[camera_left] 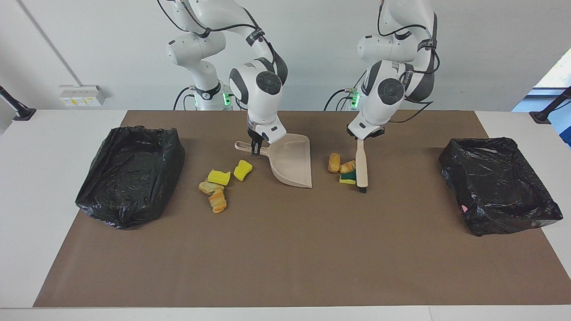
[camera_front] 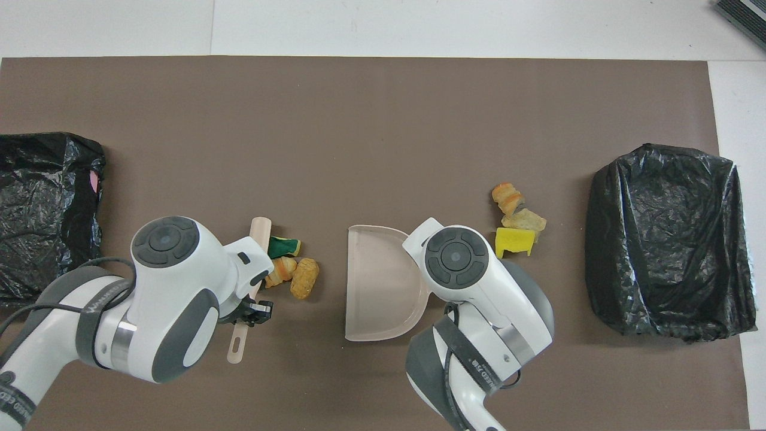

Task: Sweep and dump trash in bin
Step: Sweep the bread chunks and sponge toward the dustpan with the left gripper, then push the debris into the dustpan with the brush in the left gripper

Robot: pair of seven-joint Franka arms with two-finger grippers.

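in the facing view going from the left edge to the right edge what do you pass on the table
Black-lined bin → four-piece trash cluster → dustpan → three trash bits → brush → second black-lined bin.
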